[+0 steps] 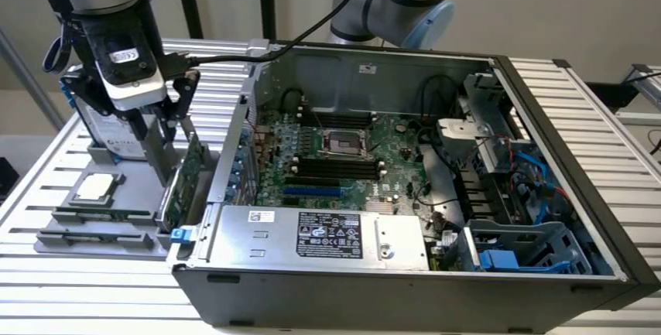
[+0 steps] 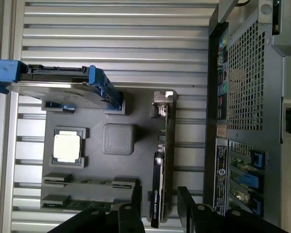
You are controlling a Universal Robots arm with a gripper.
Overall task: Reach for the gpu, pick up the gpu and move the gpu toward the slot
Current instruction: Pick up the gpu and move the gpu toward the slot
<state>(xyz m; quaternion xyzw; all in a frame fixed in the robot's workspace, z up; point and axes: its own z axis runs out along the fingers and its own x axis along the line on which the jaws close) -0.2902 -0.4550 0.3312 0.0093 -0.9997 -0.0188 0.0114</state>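
Ribbed aluminium table, its slats running crosswise, carrying all other items. Open sheet-metal computer case, dark outside and bare grey inside, fills the centre and right of the exterior view; the wrist view shows its perforated rear panel. A matte grey moulded fixture tray sits at the lower left of the exterior view, just beside the case. On it stand a silver hard drive in a blue plastic frame, the gpu, a square metal-lidded processor and narrow green memory sticks.

The gpu is a thin green board upright on its long edge in the tray, at the side nearest the case. Edge-on in the wrist view, it looks dark, with a silver bracket at one end.

The gripper hangs directly over the card. Its black fingers are spread, one on each side of the board's upper edge. A gap appears to remain on both sides, so nothing is grasped.
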